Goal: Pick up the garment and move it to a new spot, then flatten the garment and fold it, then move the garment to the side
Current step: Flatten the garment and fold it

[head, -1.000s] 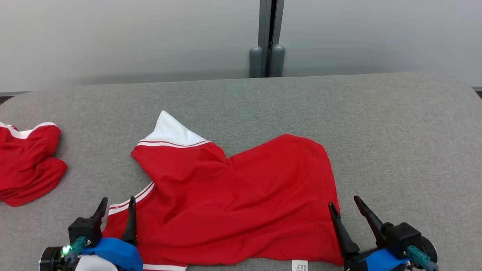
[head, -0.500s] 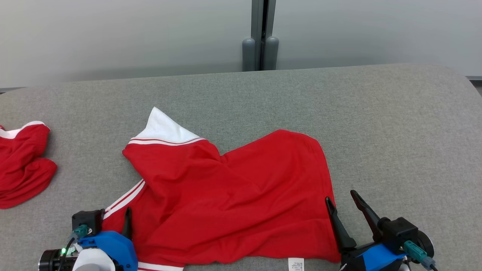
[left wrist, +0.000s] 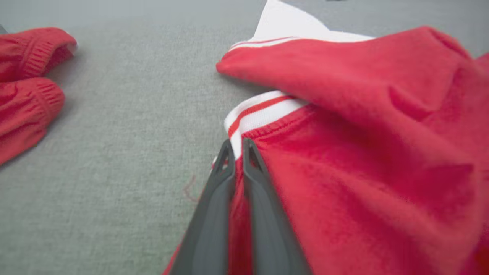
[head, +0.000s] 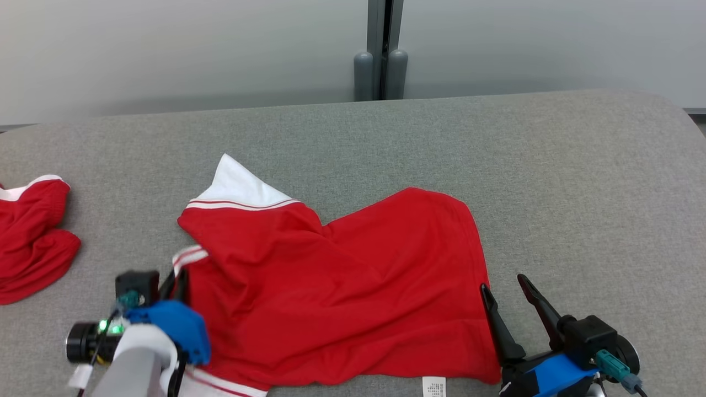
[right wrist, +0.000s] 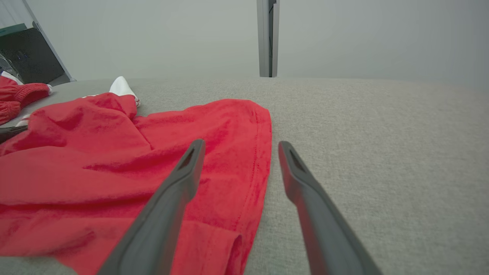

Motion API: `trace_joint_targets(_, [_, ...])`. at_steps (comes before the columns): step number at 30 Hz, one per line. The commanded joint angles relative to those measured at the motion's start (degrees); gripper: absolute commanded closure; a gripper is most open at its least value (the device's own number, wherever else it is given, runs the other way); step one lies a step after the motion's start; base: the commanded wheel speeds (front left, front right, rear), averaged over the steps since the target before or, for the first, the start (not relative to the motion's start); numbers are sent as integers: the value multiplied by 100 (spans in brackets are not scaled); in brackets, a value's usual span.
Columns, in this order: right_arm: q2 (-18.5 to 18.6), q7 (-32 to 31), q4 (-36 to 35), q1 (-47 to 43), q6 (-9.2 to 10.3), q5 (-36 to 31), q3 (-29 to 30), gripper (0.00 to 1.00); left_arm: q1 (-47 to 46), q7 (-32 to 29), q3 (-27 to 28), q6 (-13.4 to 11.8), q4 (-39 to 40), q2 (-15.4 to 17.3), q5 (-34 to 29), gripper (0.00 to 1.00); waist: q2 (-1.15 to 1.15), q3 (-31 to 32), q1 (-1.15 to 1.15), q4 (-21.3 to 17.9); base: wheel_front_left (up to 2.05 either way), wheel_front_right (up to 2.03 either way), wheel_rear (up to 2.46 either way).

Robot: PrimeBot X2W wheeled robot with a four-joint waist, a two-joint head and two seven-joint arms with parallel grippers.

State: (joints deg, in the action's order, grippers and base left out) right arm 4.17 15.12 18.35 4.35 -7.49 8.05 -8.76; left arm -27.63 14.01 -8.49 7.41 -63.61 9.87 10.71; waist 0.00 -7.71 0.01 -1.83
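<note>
- My left pincer is pressed together, pinching the red garment by its striped edge.
- My right pincer is spread astride the right hem.
- The red garment lies rumpled on the grey table.

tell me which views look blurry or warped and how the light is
Head view: sharp, soft even light, faint shadow at the far edge of the table. Left wrist view: the garment smears out of focus toward the right edge. Right wrist view: wide-angle stretch makes the right gripper loom.
</note>
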Motion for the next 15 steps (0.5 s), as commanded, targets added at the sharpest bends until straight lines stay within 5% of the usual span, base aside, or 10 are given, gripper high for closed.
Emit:
trace_joint_targets(1, [1, 4, -24, 40, -1, -45, 13, 0, -159, 44, -17, 5, 77, -27, 48, 100, 0, -10, -1, 4, 0, 0, 0])
trace_joint_targets(11, [3, 4, -52, 152, -1, -66, -37, 0, -553, 121, 147, -16, 673, 64, 236, 100, 0, -183, -1, -150, 0, 0, 0])
trace_joint_targets(12, [0, 4, -44, 152, -1, -58, -42, 0, -509, 122, 155, -16, 669, 60, 243, 60, 0, -189, -1, -163, 0, 0, 0])
trace_joint_targets(14, [-6, 4, -31, 143, -1, -51, -49, 0, -408, 123, 178, -22, 802, 79, 208, 0, 0, -196, -1, -188, 0, 0, 0])
trace_joint_targets(15, [-9, 4, -26, 128, -1, -46, -41, 0, -339, 124, 205, -35, 921, 82, 200, 0, 0, -190, -1, -194, 0, 0, 0])
